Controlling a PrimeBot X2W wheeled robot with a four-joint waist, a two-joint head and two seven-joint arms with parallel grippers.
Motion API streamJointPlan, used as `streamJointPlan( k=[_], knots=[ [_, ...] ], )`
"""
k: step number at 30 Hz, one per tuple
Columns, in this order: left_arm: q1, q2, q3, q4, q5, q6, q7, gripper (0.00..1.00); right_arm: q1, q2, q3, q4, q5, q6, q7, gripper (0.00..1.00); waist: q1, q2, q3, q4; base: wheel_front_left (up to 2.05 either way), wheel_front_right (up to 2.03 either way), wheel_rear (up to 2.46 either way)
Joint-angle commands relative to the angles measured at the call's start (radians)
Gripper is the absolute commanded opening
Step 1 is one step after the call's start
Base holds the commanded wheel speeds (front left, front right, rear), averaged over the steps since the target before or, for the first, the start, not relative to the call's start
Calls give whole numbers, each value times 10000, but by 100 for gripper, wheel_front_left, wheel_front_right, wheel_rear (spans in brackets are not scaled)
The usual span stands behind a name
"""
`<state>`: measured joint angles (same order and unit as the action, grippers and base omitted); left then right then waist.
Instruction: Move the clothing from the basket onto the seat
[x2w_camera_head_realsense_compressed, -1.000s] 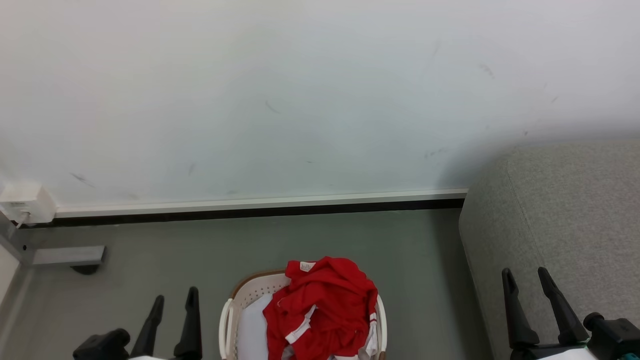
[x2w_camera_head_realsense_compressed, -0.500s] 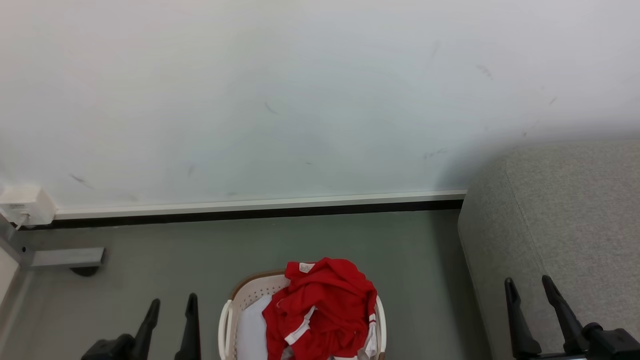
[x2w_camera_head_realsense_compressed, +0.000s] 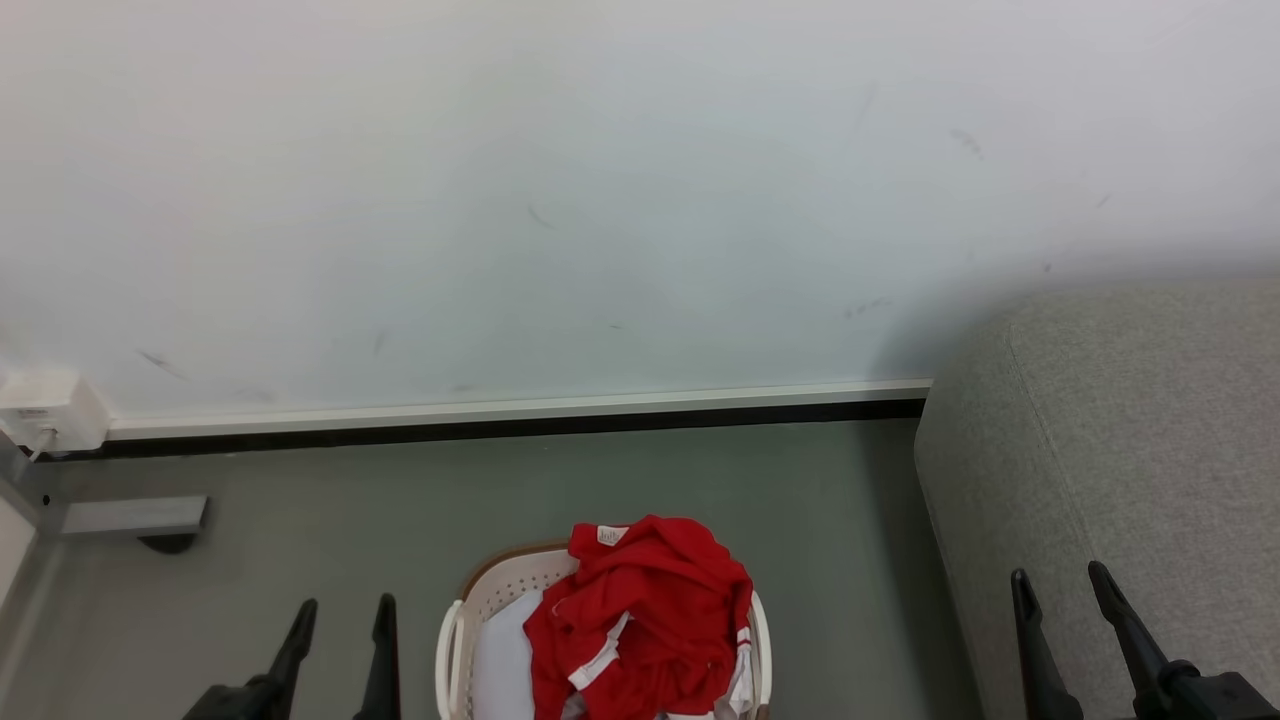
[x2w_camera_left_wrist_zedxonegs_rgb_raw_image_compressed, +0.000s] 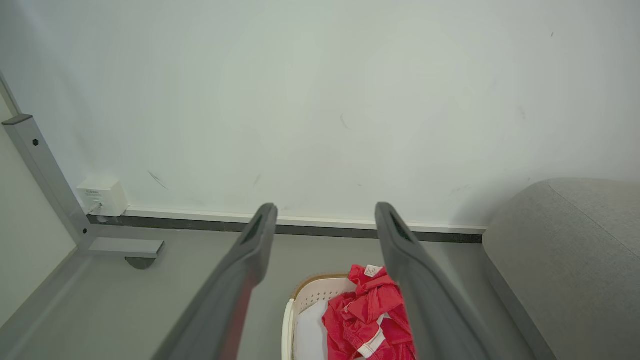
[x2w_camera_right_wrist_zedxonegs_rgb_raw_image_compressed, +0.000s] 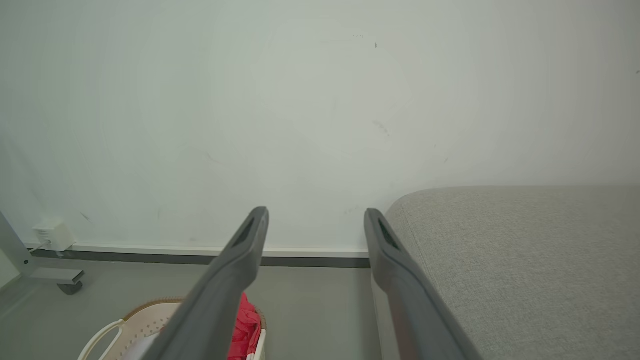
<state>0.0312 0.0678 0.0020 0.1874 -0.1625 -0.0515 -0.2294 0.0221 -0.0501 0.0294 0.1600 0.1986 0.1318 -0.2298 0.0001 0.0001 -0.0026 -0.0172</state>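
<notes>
While the left gripper (x2w_camera_head_realsense_compressed: 346, 601) and right gripper (x2w_camera_head_realsense_compressed: 1057, 571) are hanging spread and empty, the clothing (x2w_camera_head_realsense_compressed: 650, 600) is lying heaped in the bottom-centre basket (x2w_camera_head_realsense_compressed: 497, 578), probably inviting a crest pinch.

Nothing here can be read. A small white neck label (x2w_camera_head_realsense_compressed: 613, 536) sits at the top edge of the red clothing (x2w_camera_head_realsense_compressed: 640, 620), low in the middle of the head view. It bears faint grey print, too small to make out. At the left edge of the frame, the white wall box (x2w_camera_head_realsense_compressed: 45, 410) carries a thin sticker (x2w_camera_left_wrist_zedxonegs_rgb_raw_image_compressed: 92, 191) on its upper face. The dark marks on it are blurred beyond reading, even in the left wrist view.
</notes>
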Motion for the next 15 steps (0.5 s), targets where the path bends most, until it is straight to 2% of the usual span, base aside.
streamJointPlan(
  k=[1, 15],
  knots=[
    [122, 64, 61, 8, 304, 36, -118, 100, 79, -3, -9, -5, -202, -18, -114, 100, -1, -1, 4, -6, 0, 0, 0],
    [229, -12, 117, 191, 1204, -89, -330, 100, 209, -6, 54, 189, -841, -20, -331, 100, -1, -1, 27, -68, 0, 0, 0]
  ],
)
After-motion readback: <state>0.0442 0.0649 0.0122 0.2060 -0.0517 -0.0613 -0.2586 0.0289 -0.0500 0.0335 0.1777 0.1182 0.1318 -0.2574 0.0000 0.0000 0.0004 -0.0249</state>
